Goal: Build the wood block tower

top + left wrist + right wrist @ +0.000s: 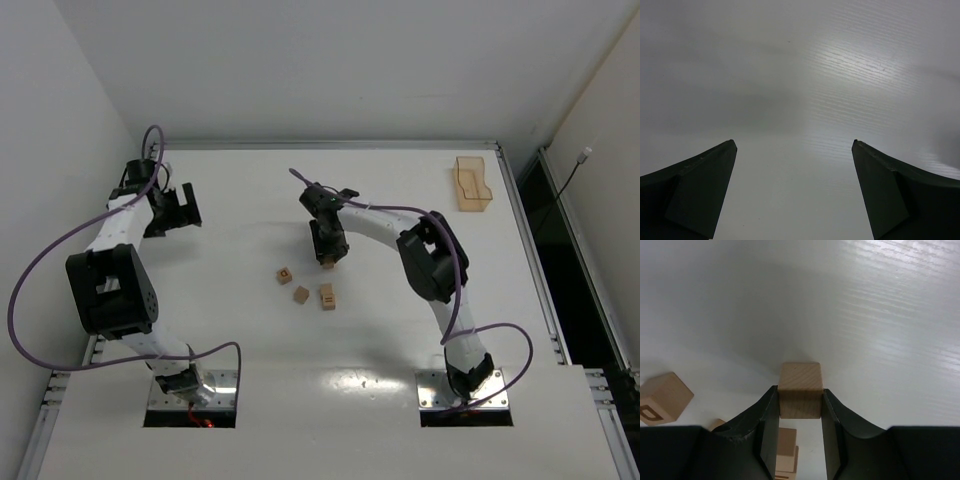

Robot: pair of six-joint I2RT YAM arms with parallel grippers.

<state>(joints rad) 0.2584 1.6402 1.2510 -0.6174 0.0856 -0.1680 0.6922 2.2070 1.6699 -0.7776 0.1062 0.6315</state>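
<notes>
A plain wooden cube (800, 382) is being clamped between the fingers of the right claw (800, 396), near the middle of the white table (400, 340); whether it is touching the surface cannot be told. Close by, a marked cube (285, 275), a single cube (301, 294) and a short pile (327, 296) are lying apart. The left claw (795, 192) is being held wide open, well away from them.

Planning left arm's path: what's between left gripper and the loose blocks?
Nothing: in the top view, only bare white table lies between the left gripper and the nearest loose block. Left wrist view shows only table too.
</notes>
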